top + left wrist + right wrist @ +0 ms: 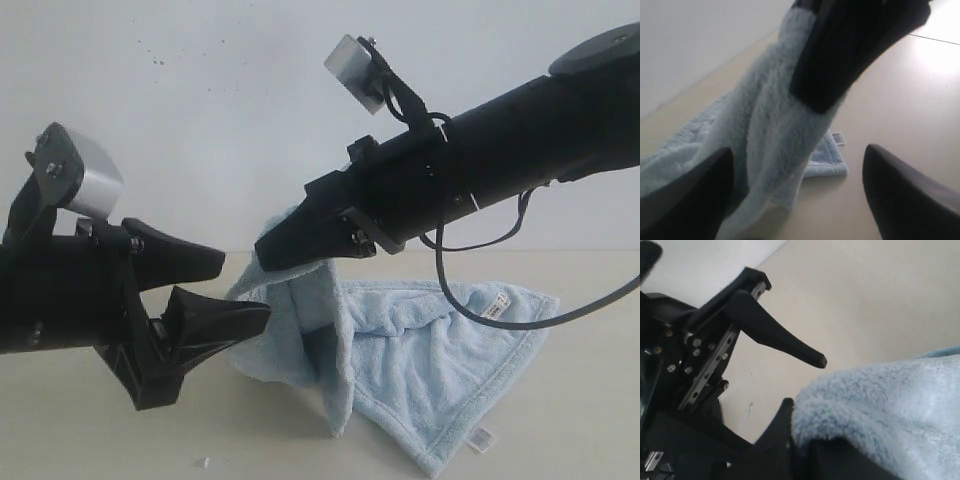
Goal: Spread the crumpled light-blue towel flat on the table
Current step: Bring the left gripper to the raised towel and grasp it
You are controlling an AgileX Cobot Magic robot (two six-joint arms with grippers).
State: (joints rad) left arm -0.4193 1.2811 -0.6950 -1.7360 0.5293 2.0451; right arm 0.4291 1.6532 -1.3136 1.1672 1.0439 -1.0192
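Note:
The light-blue towel [430,350] is partly lifted. One bunched corner is pinched in my right gripper [268,256], which is shut on it above the table [580,420]. The rest hangs in a fold and lies crumpled behind. My left gripper [245,290] is open beside that hanging fold, its lower fingertip against the cloth. In the left wrist view the towel [765,125] hangs between the spread fingers [910,200], under the right gripper [850,55]. In the right wrist view the towel [890,405] bulges over the shut right gripper [810,440], and the left gripper's finger [785,340] points towards it.
Two white tags [497,303] [483,438] sit on the towel's right edges. A black cable [480,315] from the right arm loops low over the cloth. A small white scrap [203,463] lies on the table near the front. The speckled wall [200,100] stands behind.

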